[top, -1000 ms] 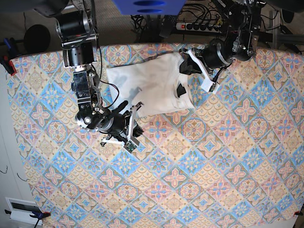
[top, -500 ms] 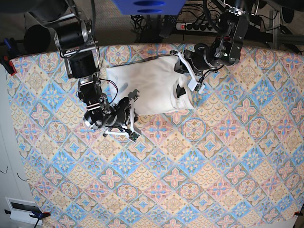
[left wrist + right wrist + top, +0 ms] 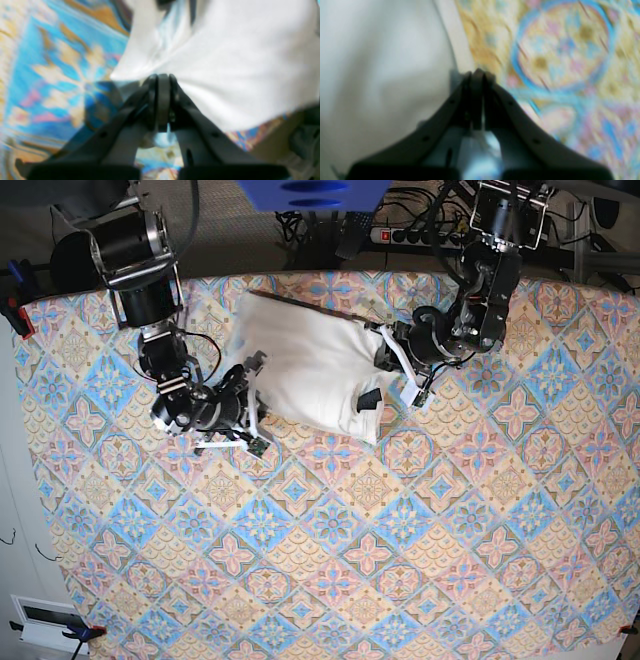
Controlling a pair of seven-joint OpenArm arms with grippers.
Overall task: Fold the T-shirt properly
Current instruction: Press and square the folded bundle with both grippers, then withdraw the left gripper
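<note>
T-shirt [image 3: 305, 370], dark neck label [image 3: 369, 399] unreadable

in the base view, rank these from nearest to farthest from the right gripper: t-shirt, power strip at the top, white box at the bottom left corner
1. T-shirt: right beside the right gripper, on the cloth's upper part.
2. Power strip: off the cloth, at the top edge, well right of the gripper.
3. White box: bottom left corner, off the cloth, roughly as far; too close to call.

T-shirt [image 3: 310, 365]: soft matt white cloth | tablecloth [image 3: 420, 540]: patterned matt fabric
</note>
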